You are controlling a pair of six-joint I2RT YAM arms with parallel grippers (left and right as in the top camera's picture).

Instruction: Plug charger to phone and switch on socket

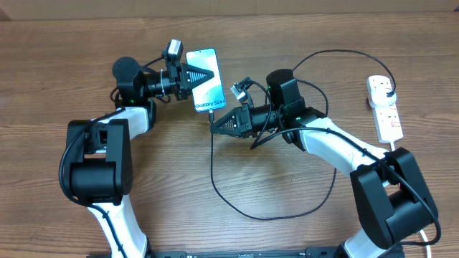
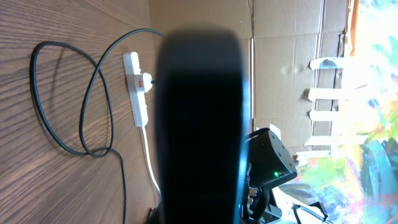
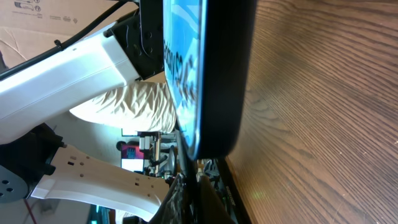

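A wood-grain table (image 1: 237, 43) fills the overhead view, with cardboard along its far edge. Near the middle is the phone (image 1: 206, 77), held above the table, screen lit blue-cyan, its "Galaxy S24" text toward the near end. The left gripper (image 1: 209, 74) lies over the phone's left long side, jaws closed on the phone's edge; in the left wrist view the phone's dark body (image 2: 199, 118) blocks the middle strip of the frame. At the phone's near short edge sits the connector tip of the charger (image 1: 247, 212), pinched in the clenched right gripper (image 1: 214, 122) just below that edge. Whether the tip is seated in the port cannot be told. In the right wrist view the phone (image 3: 214, 74) stands edge-on very close to the lens, screen facing left. From the tip the black cable runs toward the near edge, curves right in 1 wide loop, passes behind the right arm, and arcs to the socket (image 1: 384, 107) at the far right, where its white plug sits in the far outlet.
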